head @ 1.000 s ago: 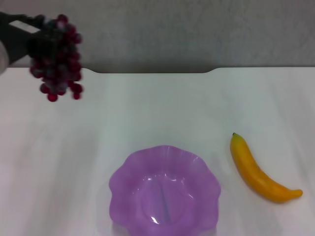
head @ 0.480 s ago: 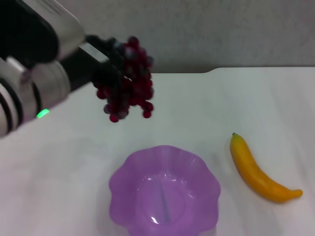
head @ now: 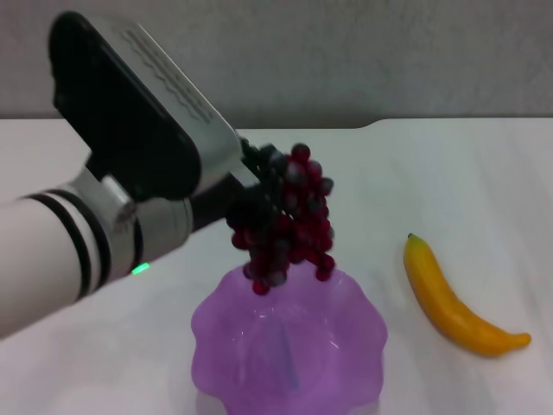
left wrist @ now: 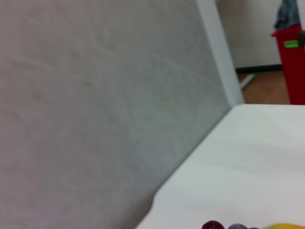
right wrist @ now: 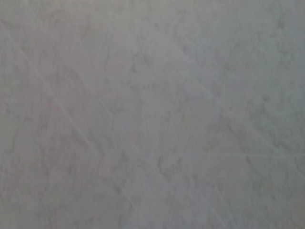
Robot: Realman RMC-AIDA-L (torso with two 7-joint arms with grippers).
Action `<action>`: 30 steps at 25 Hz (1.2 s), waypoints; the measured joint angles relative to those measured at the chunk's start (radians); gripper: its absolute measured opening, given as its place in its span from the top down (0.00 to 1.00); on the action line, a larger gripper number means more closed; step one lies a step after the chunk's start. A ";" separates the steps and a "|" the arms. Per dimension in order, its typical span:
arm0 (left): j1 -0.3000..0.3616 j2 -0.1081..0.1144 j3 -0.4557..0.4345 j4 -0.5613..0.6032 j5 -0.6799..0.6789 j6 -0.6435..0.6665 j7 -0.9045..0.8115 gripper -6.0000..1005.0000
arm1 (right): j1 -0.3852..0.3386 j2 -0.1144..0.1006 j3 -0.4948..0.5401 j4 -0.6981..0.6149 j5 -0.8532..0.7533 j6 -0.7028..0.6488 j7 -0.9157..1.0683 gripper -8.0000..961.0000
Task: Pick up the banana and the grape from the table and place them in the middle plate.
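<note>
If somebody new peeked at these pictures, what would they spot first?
Probably the big left arm reaching in from the left, its left gripper holding a bunch of dark red grapes in the air just above the far rim of the purple plate. Next, the yellow banana lying on the white table to the right of the plate.

One banana (head: 454,303), one grape (head: 285,225) bunch, one middle plate (head: 346,346), one surface (head: 449,181), one arm's tool (head: 246,194).
</note>
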 joint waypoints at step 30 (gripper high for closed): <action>-0.137 -0.006 0.043 0.472 -0.351 -0.012 0.199 0.91 | -0.001 0.000 0.008 0.000 0.000 0.000 0.000 0.34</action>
